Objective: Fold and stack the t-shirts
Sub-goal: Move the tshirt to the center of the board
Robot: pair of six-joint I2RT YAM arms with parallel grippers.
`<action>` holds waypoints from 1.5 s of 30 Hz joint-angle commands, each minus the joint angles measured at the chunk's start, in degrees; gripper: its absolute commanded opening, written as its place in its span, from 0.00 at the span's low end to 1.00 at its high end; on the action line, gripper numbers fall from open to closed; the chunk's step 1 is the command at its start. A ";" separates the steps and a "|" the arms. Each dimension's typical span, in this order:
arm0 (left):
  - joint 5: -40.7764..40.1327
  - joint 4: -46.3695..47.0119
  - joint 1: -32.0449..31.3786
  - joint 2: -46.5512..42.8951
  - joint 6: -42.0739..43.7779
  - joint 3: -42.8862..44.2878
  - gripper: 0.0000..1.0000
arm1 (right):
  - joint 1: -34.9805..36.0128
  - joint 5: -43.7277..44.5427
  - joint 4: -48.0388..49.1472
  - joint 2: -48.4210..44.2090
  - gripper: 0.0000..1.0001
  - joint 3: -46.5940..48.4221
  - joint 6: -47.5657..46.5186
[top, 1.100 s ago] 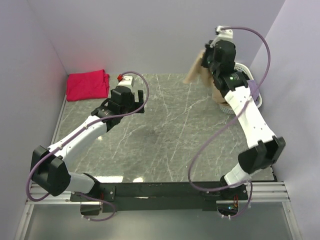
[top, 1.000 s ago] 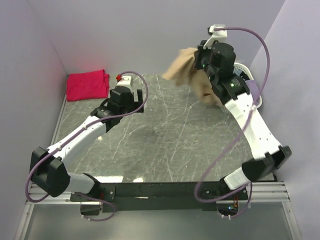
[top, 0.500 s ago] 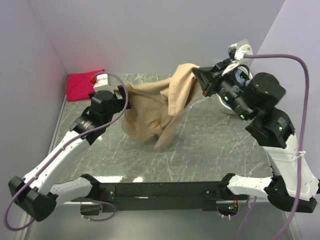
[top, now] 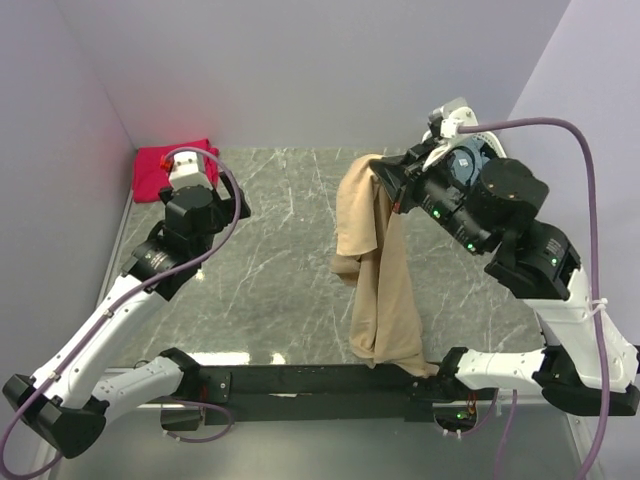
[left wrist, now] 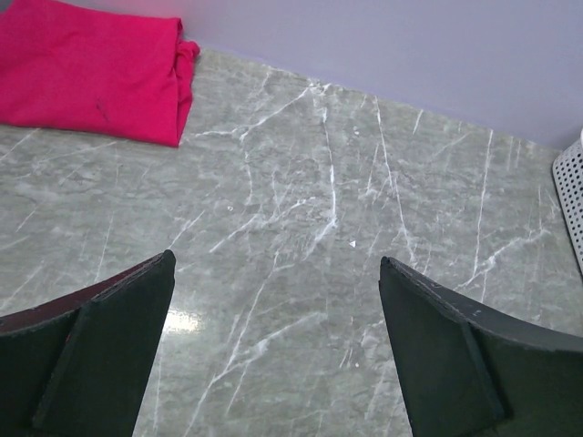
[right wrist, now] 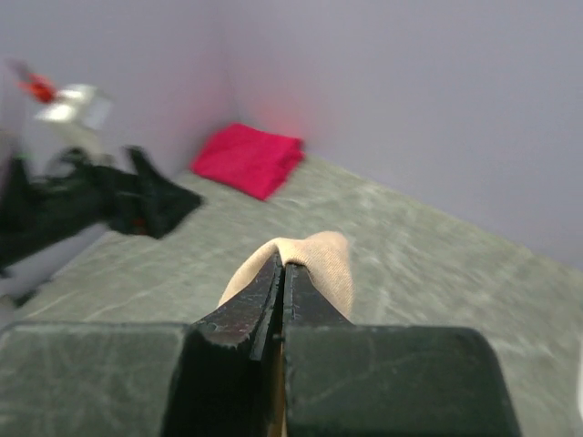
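Note:
My right gripper (top: 388,180) is shut on a fold of the tan t-shirt (top: 375,270) and holds it high over the table. The cloth hangs in a long bunched drape, and its lower end reaches the table's near edge. In the right wrist view the tan t-shirt (right wrist: 332,259) curls over the closed fingertips (right wrist: 273,273). The red-pink t-shirt (top: 165,165) lies folded in the far left corner, also seen as the red-pink t-shirt (left wrist: 91,68) from the left wrist. My left gripper (left wrist: 276,264) is open above bare marble, holding nothing, well left of the tan cloth.
The edge of the white lattice basket (left wrist: 574,196) shows at the right of the left wrist view. Purple walls close in the marble table (top: 290,290) at the back and both sides. The left arm (right wrist: 109,200) shows blurred in the right wrist view.
The right gripper swung the tan t-shirt from the far right out over the table; it flared wide, then dropped into a long drape. The left arm rose and pulled back left.

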 commanded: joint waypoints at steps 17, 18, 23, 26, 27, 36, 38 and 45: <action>6.58 1.80 -0.22 7.78 0.31 2.47 0.99 | -14.10 24.63 9.55 2.33 0.00 -6.86 -3.81; 6.93 2.24 -0.22 7.95 -0.04 2.30 0.99 | -14.10 22.27 7.34 3.75 0.00 -4.67 -3.46; 2.82 1.10 -0.13 8.39 -3.47 2.03 0.99 | -12.17 8.38 1.86 11.13 0.00 4.49 1.11; 0.35 0.31 -0.22 7.87 -4.88 2.30 1.00 | -8.92 4.94 4.32 12.28 0.00 5.81 1.38; 0.08 0.22 -0.13 7.34 -5.23 2.30 1.00 | -7.87 4.23 4.59 12.72 0.00 6.51 1.29; -6.42 1.10 -0.13 0.76 -9.10 -0.43 0.99 | -3.73 -3.61 8.98 15.19 0.00 17.24 -0.99; -6.77 1.18 -0.05 0.13 -9.19 -0.69 0.99 | -3.64 -2.37 11.08 14.31 0.00 18.47 -3.18; -6.69 1.01 -0.05 0.57 -9.63 -0.17 0.99 | -4.95 11.06 13.91 12.81 0.00 11.37 -6.97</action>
